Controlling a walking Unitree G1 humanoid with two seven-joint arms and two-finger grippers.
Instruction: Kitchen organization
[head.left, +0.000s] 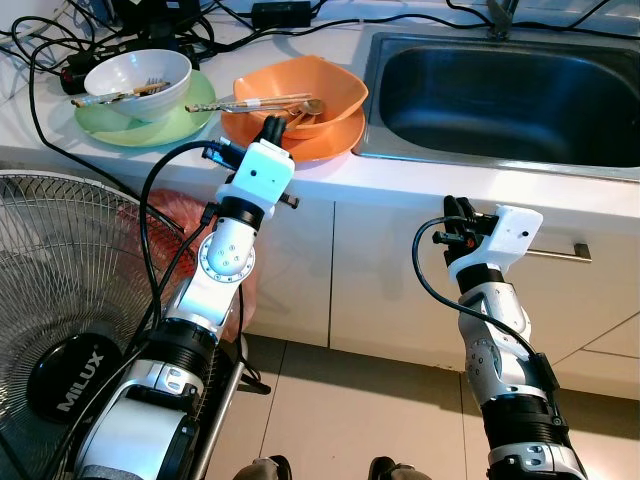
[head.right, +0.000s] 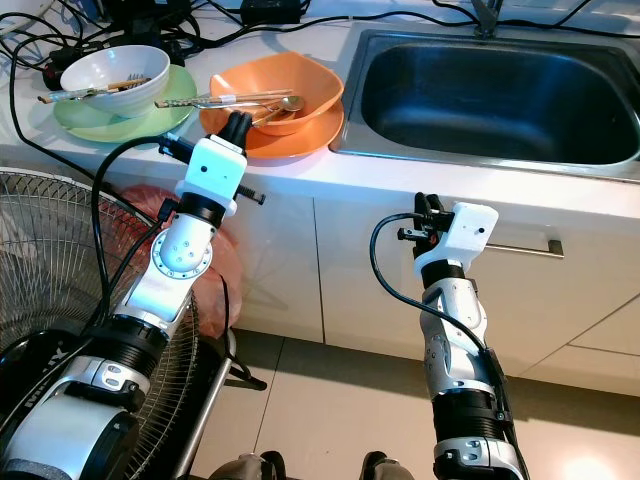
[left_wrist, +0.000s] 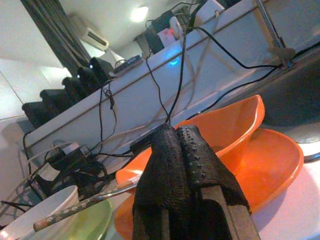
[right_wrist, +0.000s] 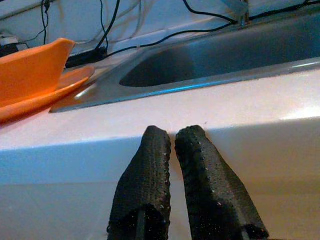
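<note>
An orange bowl (head.left: 305, 88) sits on an orange plate (head.left: 322, 140) on the white counter, with chopsticks (head.left: 255, 102) and a spoon lying across it. To its left, a white bowl (head.left: 140, 80) holding utensils rests on a green plate (head.left: 150, 128). My left gripper (head.left: 270, 125) is shut with nothing in it and is raised at the counter's front edge, its tips just before the orange plate (left_wrist: 270, 170). My right gripper (head.left: 455, 208) is shut and empty, pointing at the counter's front face (right_wrist: 210, 145) below the steel sink (head.left: 500, 90).
A large standing fan (head.left: 60, 330) is close on my left beside the left arm. Black cables (head.left: 150, 30) and a power strip lie at the back of the counter. White cabinet doors with a metal handle (head.left: 555, 253) are under the counter, above a tiled floor.
</note>
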